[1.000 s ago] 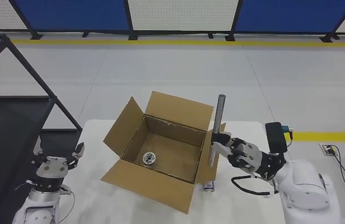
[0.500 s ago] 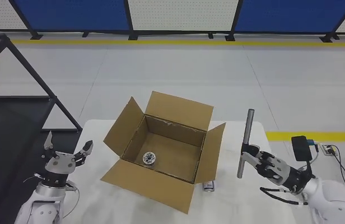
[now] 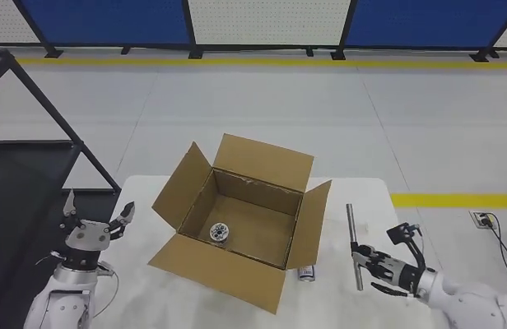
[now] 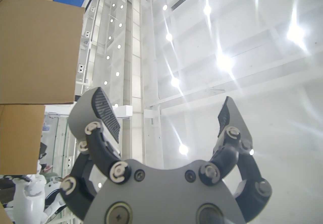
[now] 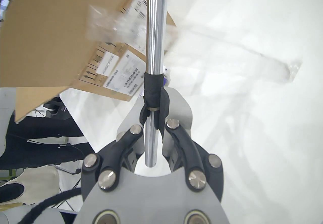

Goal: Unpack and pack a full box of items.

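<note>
Being carried rightward out of the box (image 3: 262,161), the metal rod (image 3: 352,234) is now being lowered toward the table (image 3: 360,193), clamped in the right gripper (image 3: 358,254). The left gripper (image 3: 99,210) is being held wide, empty. A round part (image 3: 220,233) is being left inside; unpacking looks unfinished.

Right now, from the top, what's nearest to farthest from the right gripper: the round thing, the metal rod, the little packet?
1. Metal rod: held in the right gripper.
2. Little packet: on the table, beside the box.
3. Round thing: inside the box, farther left.
</note>
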{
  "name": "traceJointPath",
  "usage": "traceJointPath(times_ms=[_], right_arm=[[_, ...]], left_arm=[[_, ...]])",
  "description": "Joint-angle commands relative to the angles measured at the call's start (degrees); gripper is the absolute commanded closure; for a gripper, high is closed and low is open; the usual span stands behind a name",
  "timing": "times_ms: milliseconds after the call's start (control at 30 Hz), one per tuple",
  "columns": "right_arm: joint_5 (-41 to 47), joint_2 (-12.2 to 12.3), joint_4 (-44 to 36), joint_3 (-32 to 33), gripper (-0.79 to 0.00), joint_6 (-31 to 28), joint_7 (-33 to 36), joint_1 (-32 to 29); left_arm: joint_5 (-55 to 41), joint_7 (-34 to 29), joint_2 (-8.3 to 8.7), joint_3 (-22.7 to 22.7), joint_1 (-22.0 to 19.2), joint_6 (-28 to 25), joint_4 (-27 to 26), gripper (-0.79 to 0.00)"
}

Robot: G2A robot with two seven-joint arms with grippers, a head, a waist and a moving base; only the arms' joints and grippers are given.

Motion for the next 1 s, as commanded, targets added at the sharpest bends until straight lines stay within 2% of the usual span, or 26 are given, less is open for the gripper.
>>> traceJointPath(times_ms=[0, 167, 633, 967], right_arm=[[-2.6, 0.3, 0.5, -0.9, 0.000, 1.5, 1.0, 0.1], [-9.4, 0.9, 0.5, -2.4, 0.000, 6.2, 2.8, 0.2], [-9.4, 0.9, 0.5, -2.4, 0.000, 6.2, 2.8, 0.2], [-14.9, 1.6, 2.7, -6.4, 0.000, 10.3, 2.7, 0.8]], left_arm=[[-0.8, 0.9, -0.02, -0.4, -0.2, -0.4, 0.3, -0.785], [-3.3, 2.7, -0.05, -1.2, -0.8, 0.1, 0.7, -0.785], [-3.6, 3.0, -0.05, -1.3, -0.9, 0.1, 0.6, -0.785], [-4.3, 5.0, -0.13, -1.6, 0.0, -0.4, -0.4, -0.785]])
